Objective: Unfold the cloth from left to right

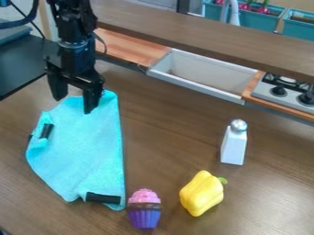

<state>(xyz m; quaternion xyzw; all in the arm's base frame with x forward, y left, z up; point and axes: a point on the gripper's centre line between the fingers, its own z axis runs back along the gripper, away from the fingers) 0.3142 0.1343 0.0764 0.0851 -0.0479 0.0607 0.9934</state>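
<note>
Wooden surface carries the cloth at left, beneath the released claw. Caution: rightward unfolding may topple the adjacent toy cupcake; pinching several layers together may drag the cloth without opening it.

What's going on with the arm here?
The robot's gripper is open over the top end of the blue cloth, which it is meant to unfold. The cloth lies on the table and looks at least partly folded. A toy cupcake, yellow pepper and white shaker stand or lie nearby.
</note>
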